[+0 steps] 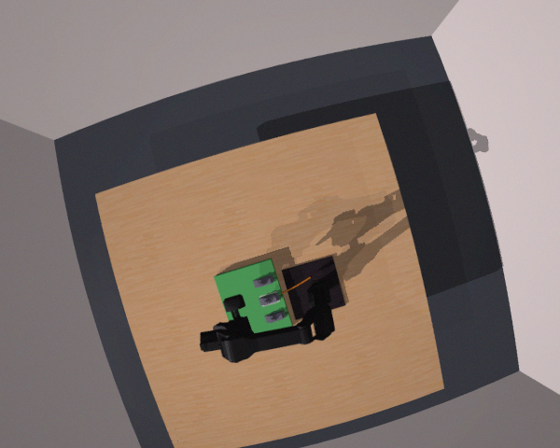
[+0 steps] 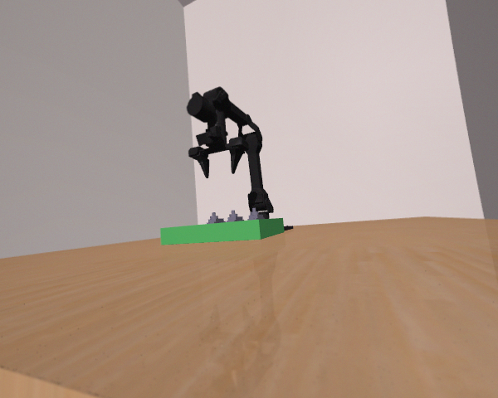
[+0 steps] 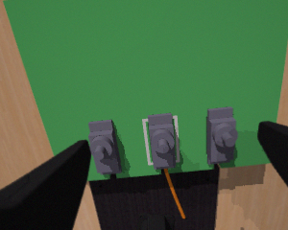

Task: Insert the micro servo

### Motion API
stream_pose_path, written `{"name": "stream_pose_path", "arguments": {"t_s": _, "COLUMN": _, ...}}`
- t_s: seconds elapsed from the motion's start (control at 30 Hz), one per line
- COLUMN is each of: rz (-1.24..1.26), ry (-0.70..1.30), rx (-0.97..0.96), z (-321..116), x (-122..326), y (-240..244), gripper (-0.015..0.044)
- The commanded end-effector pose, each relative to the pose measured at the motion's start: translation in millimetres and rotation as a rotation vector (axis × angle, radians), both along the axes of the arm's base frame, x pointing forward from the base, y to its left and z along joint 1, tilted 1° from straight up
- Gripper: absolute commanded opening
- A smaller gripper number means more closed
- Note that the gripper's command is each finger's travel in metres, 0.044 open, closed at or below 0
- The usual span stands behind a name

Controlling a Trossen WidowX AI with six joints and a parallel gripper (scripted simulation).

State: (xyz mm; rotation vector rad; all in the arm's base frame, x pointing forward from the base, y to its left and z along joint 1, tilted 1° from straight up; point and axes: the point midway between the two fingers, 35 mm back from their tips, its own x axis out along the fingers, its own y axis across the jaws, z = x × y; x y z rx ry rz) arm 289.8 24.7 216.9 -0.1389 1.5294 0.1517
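The servo with the orange cable, a grey micro servo, sits upright inside the white pocket outline on the green deck. Its shaft points up, and it looks about level with its neighbours. Whether both ears touch the deck is too small to tell. The cable leaves at the deck's edge side and runs out past the edge; the notch itself is mostly hidden. My gripper is wide open and empty, well above the deck, its fingers clear of the servo.
Two similar servos stand on the deck, one on either side, left and right in the wrist view. A black plate lies beside the deck under the arm's base. The wooden table surrounds them.
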Motion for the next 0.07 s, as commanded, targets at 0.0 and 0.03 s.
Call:
{"name": "stream_pose_path", "arguments": {"t_s": 0.0, "rz": 0.000, "ry": 0.003, "rx": -0.001, "z": 0.0, "x": -0.3, "y": -0.2, "gripper": 0.0440}}
{"name": "stream_pose_path", "arguments": {"t_s": 0.03, "rz": 0.000, "ry": 0.003, "rx": -0.001, "z": 0.0, "x": -0.3, "y": -0.2, "gripper": 0.0440}}
